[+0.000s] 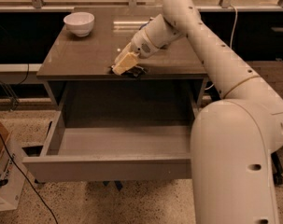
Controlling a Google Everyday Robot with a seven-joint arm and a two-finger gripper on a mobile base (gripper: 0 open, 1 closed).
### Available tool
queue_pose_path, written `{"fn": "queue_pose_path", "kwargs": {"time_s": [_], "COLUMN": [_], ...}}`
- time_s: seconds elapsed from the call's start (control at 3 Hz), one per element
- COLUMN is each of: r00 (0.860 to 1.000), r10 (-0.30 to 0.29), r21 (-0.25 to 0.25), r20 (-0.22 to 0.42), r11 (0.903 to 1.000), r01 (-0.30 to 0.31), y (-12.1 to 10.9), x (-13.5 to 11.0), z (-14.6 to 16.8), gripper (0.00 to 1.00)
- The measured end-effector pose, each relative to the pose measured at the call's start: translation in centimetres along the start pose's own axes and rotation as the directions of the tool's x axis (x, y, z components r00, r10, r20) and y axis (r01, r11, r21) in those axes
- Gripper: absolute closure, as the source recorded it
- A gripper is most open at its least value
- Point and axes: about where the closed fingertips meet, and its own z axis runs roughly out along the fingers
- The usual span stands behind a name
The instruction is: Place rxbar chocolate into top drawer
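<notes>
The rxbar chocolate (137, 72) is a dark flat bar lying on the brown table top (85, 55) at its front edge, mostly hidden under my gripper. My gripper (123, 64), pale yellow at the tip, reaches down from the right and sits right on the bar's left end. The top drawer (108, 168) is pulled out wide open below the table, directly under the gripper, and its grey inside holds nothing.
A white bowl (79, 22) stands at the table's back left. My white arm (234, 125) fills the right side of the view. A cardboard box (3, 181) and a black cable (19, 171) lie on the floor to the left of the drawer.
</notes>
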Motion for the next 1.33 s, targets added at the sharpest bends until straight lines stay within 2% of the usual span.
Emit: {"fn": "queue_pose_path", "kwargs": {"time_s": [0.67, 1.0, 1.33], "r00": [0.998, 0.999, 0.997], "r10": [-0.051, -0.021, 0.029], "r21": [0.085, 0.105, 0.094], "r20": [-0.023, -0.044, -0.069], "r11": [0.9949, 0.9941, 0.9953], "r01": [0.053, 0.025, -0.022], "y": [2.6, 5.3, 7.7], "x": [-1.6, -1.0, 0.7], "z": [-4.6, -6.6, -7.1], "gripper": [1.00, 1.00, 1.00]}}
